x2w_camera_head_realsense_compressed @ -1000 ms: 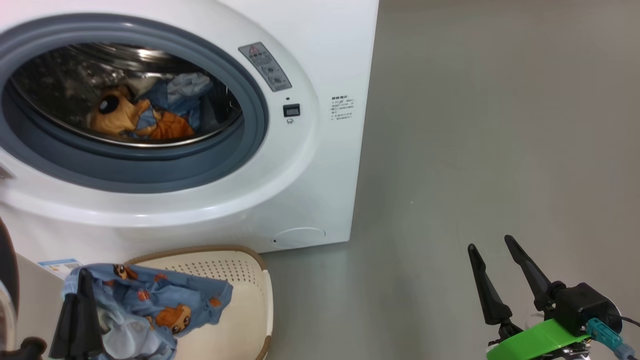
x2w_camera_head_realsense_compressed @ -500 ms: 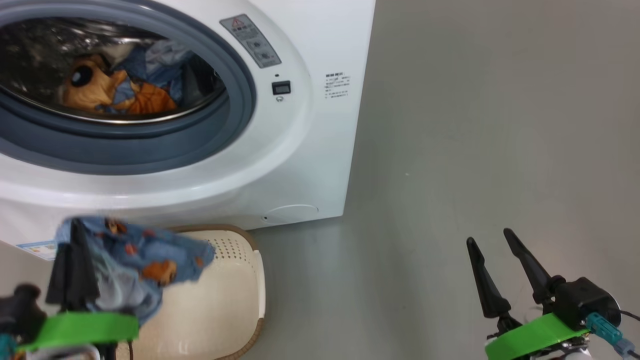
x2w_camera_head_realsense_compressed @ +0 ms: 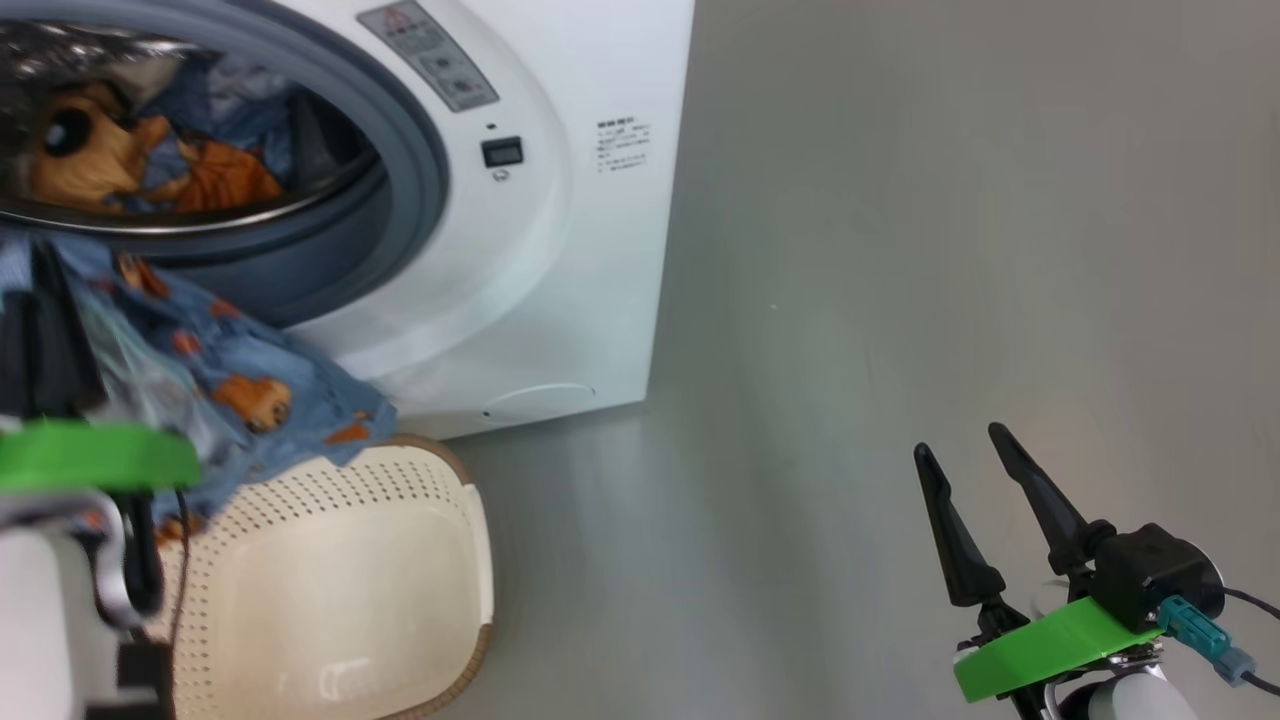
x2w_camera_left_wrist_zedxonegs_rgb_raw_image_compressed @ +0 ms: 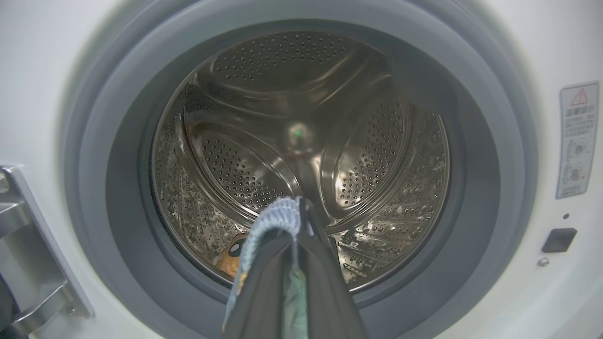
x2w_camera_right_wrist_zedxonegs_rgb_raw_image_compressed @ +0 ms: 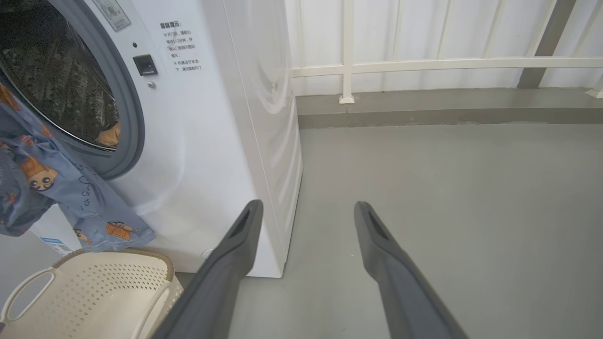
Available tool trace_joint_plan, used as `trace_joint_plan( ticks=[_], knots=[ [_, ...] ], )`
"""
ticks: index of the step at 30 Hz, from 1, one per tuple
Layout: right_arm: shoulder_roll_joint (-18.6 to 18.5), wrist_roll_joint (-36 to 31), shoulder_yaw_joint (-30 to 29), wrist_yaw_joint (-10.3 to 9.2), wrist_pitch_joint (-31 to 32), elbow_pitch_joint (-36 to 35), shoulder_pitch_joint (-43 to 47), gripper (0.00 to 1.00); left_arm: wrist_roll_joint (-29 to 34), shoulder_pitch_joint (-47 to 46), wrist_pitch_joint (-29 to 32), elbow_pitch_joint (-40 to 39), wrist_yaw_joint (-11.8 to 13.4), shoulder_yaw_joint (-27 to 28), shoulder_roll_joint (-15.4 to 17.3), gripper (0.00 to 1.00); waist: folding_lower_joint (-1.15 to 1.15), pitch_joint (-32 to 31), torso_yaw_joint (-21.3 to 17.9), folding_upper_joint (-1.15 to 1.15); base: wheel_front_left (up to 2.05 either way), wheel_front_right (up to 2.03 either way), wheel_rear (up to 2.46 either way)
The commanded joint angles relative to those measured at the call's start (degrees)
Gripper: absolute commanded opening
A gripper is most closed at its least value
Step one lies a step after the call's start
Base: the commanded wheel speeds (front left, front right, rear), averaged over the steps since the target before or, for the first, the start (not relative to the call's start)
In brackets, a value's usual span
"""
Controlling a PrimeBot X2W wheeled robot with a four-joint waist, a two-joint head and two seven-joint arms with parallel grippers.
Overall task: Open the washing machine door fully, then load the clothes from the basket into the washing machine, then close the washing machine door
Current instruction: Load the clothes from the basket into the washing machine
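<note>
Left jaws pinch the clothes (x2w_camera_head_realsense_compressed: 250, 390), now lifted above the basket (x2w_camera_head_realsense_compressed: 440, 520). The washing machine (x2w_camera_head_realsense_compressed: 560, 250) mouth is just ahead, ready for loading. Right jaws gape, empty.

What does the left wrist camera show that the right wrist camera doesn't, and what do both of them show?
Left wrist view: the back wall of the perforated steel drum, a silver hinge bracket, and the left gripper shut on the light-blue bear-print garment. Right wrist view: the cream perforated plastic basket, a white railing, grey floor, and the open right gripper. Both: the white washing machine, its grey rubber gasket and that garment.
</note>
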Motion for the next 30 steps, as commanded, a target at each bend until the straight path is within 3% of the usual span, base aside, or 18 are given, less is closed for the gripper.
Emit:
trace_joint_plan(
  ticks=[1, 16, 30],
  knots=[
    [-0.1, 0.8, 1.3, 0.09, -0.3, -1.4, -1.2, 1.0, 0.8, -3.0, -0.4, -0.1, -0.2, 1.3, 2.7, 0.0, 0.0, 1.4, -1.0, 0.0, 0.0, 0.0, 0.0],
    [1.4, 1.1, 0.6, 0.09, -0.3, -2.6, -3.6, 1.0, -0.6, -26.0, -0.2, 21.1, -0.8, 0.2, 8.6, 0.0, 0.0, 11.9, -4.7, 0.0, 0.0, 0.0, 0.0],
    [2.9, 1.0, 1.0, 0.09, -0.3, -4.0, -6.3, 1.0, -2.2, -39.6, 0.3, 32.5, -1.7, -2.3, 12.1, 0.0, 0.0, 21.8, -5.0, 0.0, 0.0, 0.0, 0.0]
  ],
)
